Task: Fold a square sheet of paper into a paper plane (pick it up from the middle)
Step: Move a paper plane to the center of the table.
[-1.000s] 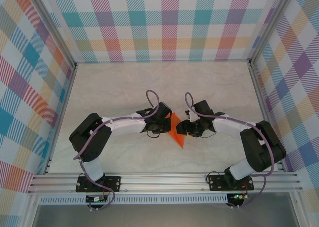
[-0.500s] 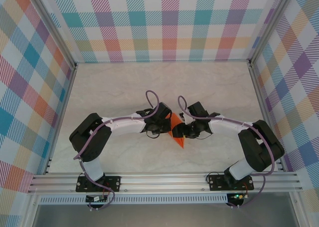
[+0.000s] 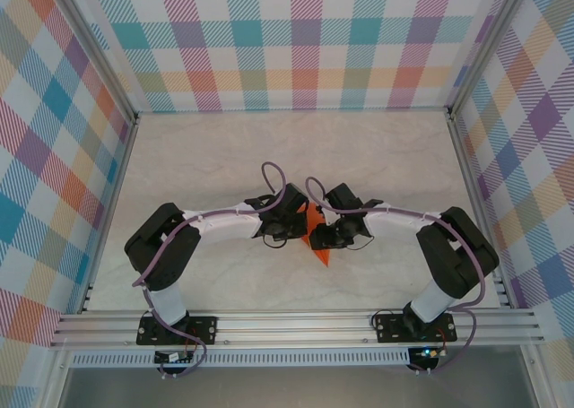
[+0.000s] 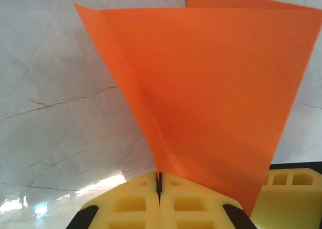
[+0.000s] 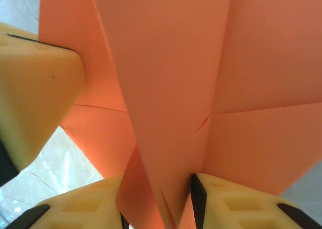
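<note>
**A:** Where's the orange paper (image 3: pixel 321 251)?

**B:** Top cam: a creased wedge between both grippers at mid-table (image 3: pixel 224 157), tip toward the arm bases.

**A:** Jaws?

**B:** Left gripper (image 4: pixel 159 188): my left wrist view shows the pads together, clamped on the paper's narrow end (the top cam is too coarse for that). Right gripper (image 5: pixel 158 188): its wrist view shows a fold between the fingers, jaws partly apart. I can't tell whether they pinch.

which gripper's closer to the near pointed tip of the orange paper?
Right. The right gripper straddles the orange paper from its right side, just back from that tip; the left gripper, jaws shut on it, holds farther back on the left side.
</note>
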